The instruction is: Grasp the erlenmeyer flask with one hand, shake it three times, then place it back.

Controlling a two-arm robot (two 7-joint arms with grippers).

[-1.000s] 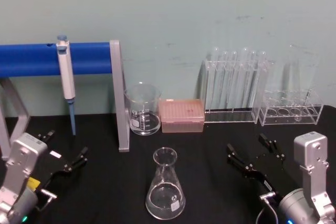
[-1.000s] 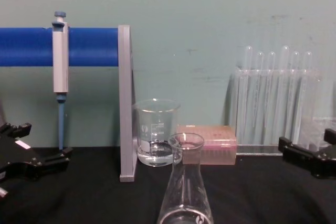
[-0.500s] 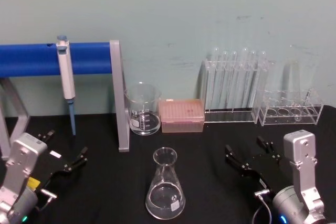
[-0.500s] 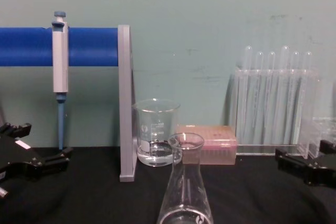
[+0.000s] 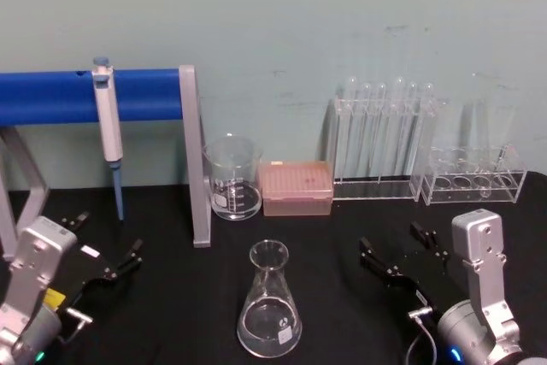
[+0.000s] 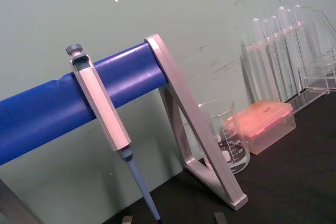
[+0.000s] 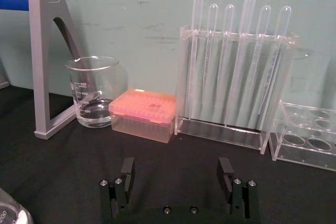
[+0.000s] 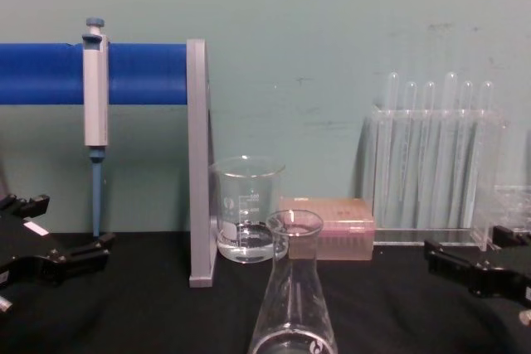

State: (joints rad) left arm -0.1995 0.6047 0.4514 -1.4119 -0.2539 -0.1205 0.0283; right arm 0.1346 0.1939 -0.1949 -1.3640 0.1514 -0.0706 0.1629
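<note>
The flask [image 5: 269, 301] stands upright on the black table [image 5: 342, 314] at the near centre, untouched, with the beaker [image 5: 232, 177] at its 11 o'clock and the pink tip box [image 5: 296, 187] at its 1 o'clock, both well behind it. The right gripper [image 5: 395, 250] sits low over the table at the flask's 3 o'clock, well apart from it, jaws spread wide and holding nothing; its wrist view shows the two fingers [image 7: 127, 167] far apart with bare table between them. The left gripper [image 5: 107, 250] rests at the flask's 9 o'clock, also wide open and empty, and looks parked.

The step in hand appears to be the approach: no grasp is made. The next move probably calls for the right gripper to travel toward 9 o'clock until its jaws straddle the flask's neck or upper cone, then close gently, since the glass is smooth and tapered and could slip or tip.
</note>
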